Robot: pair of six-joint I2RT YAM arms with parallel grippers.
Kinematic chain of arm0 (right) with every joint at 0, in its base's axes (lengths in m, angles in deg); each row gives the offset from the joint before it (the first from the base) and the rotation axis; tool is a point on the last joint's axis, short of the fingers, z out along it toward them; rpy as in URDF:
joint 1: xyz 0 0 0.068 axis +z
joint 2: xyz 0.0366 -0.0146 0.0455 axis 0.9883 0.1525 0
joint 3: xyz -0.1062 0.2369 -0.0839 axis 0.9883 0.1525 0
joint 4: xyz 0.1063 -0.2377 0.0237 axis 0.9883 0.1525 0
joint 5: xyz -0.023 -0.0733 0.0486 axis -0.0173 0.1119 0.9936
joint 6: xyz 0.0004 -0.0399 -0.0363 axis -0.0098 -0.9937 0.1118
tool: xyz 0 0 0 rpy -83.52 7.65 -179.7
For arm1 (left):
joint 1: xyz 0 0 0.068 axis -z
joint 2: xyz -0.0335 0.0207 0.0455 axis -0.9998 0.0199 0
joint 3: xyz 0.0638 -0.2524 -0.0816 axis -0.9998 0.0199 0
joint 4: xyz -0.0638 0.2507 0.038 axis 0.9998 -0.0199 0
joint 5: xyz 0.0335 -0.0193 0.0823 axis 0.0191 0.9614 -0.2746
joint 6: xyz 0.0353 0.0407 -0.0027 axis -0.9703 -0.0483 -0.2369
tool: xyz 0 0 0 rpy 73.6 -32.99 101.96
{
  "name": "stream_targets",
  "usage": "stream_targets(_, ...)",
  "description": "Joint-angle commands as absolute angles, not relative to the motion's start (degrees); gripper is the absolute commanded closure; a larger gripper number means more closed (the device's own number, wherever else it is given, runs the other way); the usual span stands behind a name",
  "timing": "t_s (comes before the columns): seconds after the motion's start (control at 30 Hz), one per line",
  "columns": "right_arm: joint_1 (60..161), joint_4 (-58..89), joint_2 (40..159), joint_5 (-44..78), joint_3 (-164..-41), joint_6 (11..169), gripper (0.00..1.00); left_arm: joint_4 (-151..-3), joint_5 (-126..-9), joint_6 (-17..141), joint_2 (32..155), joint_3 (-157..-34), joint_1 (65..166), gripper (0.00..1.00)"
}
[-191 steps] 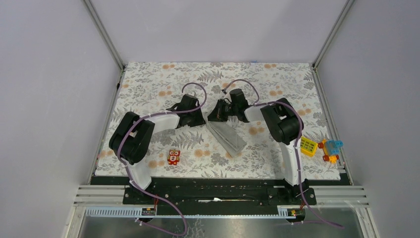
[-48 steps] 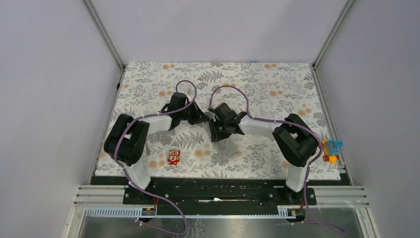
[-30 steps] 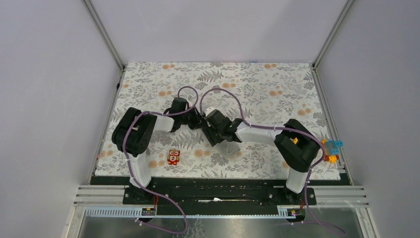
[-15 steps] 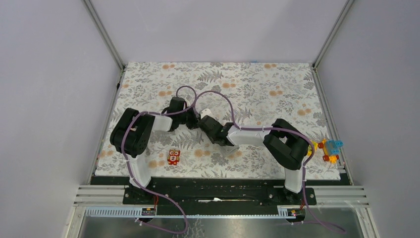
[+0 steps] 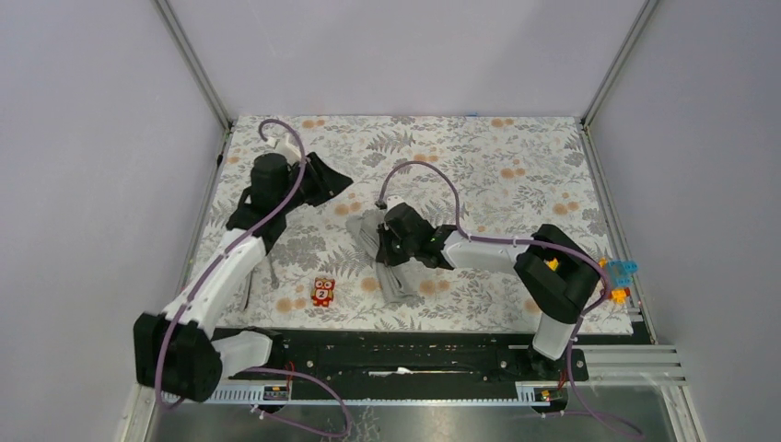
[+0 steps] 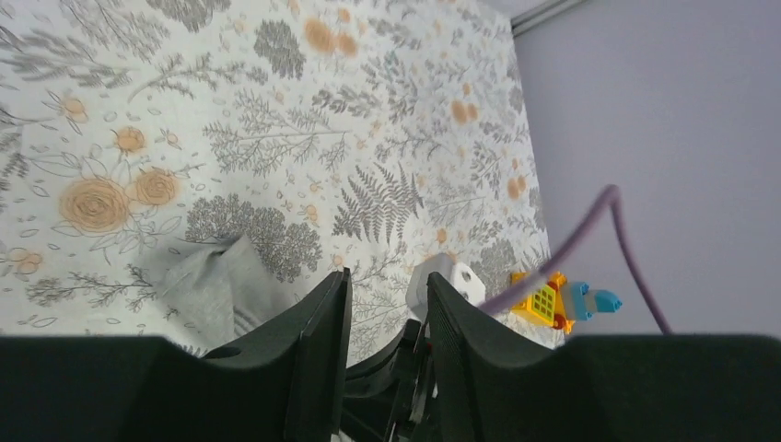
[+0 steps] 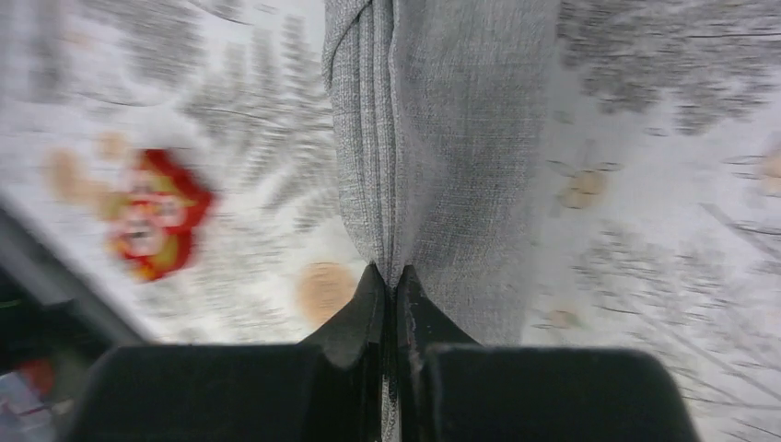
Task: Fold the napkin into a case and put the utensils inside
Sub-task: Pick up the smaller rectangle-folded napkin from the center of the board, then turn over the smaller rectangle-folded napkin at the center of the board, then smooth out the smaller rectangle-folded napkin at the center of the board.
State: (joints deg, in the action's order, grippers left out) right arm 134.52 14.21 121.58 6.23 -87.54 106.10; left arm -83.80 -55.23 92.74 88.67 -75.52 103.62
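Napkin (image 5: 394, 284) in a narrow layered strip, mid-table, toward near edge. Pinched tight on its fold by right gripper (image 7: 393, 281). Left gripper (image 6: 387, 281) parted, empty, far left. Pull low and slow; hold layers aligned.

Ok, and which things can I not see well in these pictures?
- Utensils: partly hidden by the left arm, top view.
- Red toy: blurred, right wrist view.
- Right gripper: fingertips hidden under its own wrist, top view.
- Napkin's near part: behind the left fingers, left wrist view.
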Motion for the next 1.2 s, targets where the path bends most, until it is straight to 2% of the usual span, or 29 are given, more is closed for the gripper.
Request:
stream_targets(0.0, 131.6, -4.47, 116.74, 29.92, -83.1, 127.76, 1.0, -91.24, -61.11, 90.49, 82.69, -75.7, 103.36, 0.59)
stream_targets(0.13, 128.02, -26.09, 120.18, 38.05, -75.07, 145.47, 1.0, -92.66, -60.01, 90.45, 80.96, -74.16, 103.36, 0.58)
stream_targets(0.3, 122.17, -46.95, 128.5, 43.64, -67.34, 156.98, 1.0, -90.9, -56.63, 90.81, 82.63, -71.14, 103.43, 0.58)
stream_targets(0.4, 118.51, -49.81, 129.93, 45.23, -64.26, 155.69, 1.0, -88.29, -54.57, 91.06, 84.99, -69.56, 103.4, 0.58)
stream_targets(0.47, 116.47, -46.3, 128.52, 45.7, -62.66, 152.34, 1.0, -86.09, -52.67, 91.26, 86.88, -68.8, 103.57, 0.58)
stream_targets(0.5, 115.42, -44.9, 127.69, 46.13, -62.08, 150.76, 0.96, -84.94, -51.82, 91.36, 88.01, -68.65, 103.72, 0.57)
stream_targets(0.53, 114.09, -43.18, 126.94, 46.47, -61.36, 149.34, 0.9, -83.8, -51.2, 91.41, 89.26, -68.57, 104.13, 0.56)
stream_targets(0.57, 113.04, -40.94, 126.2, 46.66, -60.88, 147.5, 0.8, -82.71, -50.8, 91.49, 90.57, -68.54, 104.65, 0.55)
stream_targets(0.67, 110.36, -25.7, 122.65, 45.23, -62.02, 137.7, 0.59, -77.52, -48.1, 92.76, 96.08, -69.0, 106.6, 0.54)
stream_targets(0.8, 109.43, 0.81, 113.72, 34.81, -66.94, 119.53, 0.42, -71.99, -45.38, 94.49, 104.77, -72.5, 109.87, 0.68)
stream_targets(0.9, 111.14, 16.31, 107.51, 27.86, -71.61, 109.2, 0.41, -69.8, -46.06, 94.7, 110.39, -75.54, 111.31, 0.79)
stream_targets(1.0, 116.49, 23.77, 102.69, 25.19, -74.66, 105.9, 0.41, -67.68, -46.7, 95.18, 116.24, -77.52, 111.36, 0.83)
stream_targets(1.17, 121.77, 13.78, 103.41, 36.6, -69.96, 114.56, 0.52, -68.7, -50.68, 94.39, 124.27, -81.0, 111.01, 0.87)
